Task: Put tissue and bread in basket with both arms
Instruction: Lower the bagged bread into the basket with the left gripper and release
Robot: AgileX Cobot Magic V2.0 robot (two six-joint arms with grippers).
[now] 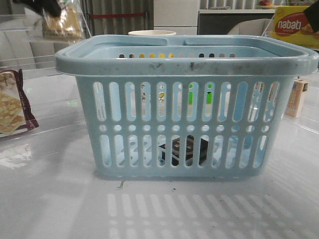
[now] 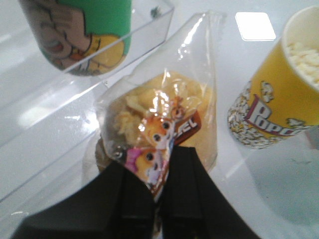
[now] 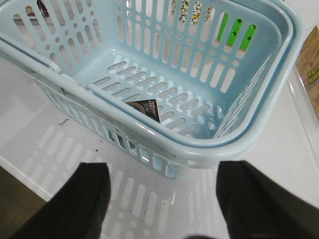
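Observation:
The light-blue basket (image 1: 187, 64) stands mid-table. The black tissue (image 1: 182, 149) lies flat on its floor, seen through the slots, and also shows in the right wrist view (image 3: 144, 108) inside the basket (image 3: 209, 144). My left gripper (image 1: 46, 6) is high at the far left, shut on the bread (image 1: 64, 22). In the left wrist view the gripper (image 2: 158, 169) pinches the wrapper of the golden bread (image 2: 164, 99) at its dark label. My right gripper (image 3: 164, 199) is open and empty over the table, just outside a basket corner.
A maroon-edged cracker bag (image 1: 12, 104) lies at the left. A yellow Nabati box (image 1: 294, 27) and a small carton (image 1: 298, 98) are at the right. A popcorn cup (image 2: 279, 99) and a green can (image 2: 84, 30) in a clear tray (image 2: 124, 59) sit on either side of the bread.

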